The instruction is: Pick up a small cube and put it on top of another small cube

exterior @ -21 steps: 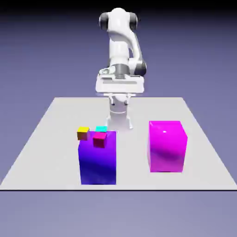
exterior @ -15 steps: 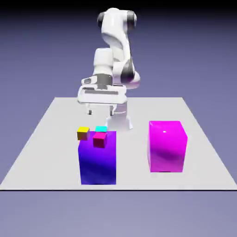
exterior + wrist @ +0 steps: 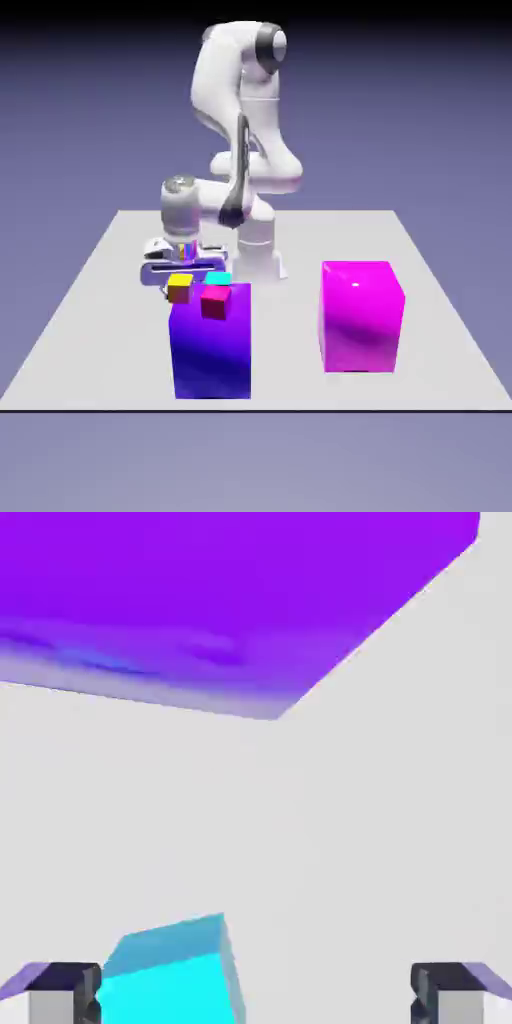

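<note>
Grey table [image 3: 300, 380]. Gripper [image 3: 256, 994] spread, nothing pinched. Small cube [image 3: 165, 997] at hand view's bottom left, crowding one fingertip. You should centre and square up over it before lowering, else the tip may clip it.

fixed exterior view facing the arm, near hand view, both showing purple block [image 3: 212, 345]

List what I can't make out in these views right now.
- Hand's fingertips: exterior view, mostly hidden behind the yellow cube and blue block.
- Cyan cube: hand view, cut off by the bottom edge; exterior view, lower part hidden by the red cube and blue block.
- Blue block's far side: exterior view, turned away; hand view, cut off by the top edge.
</note>
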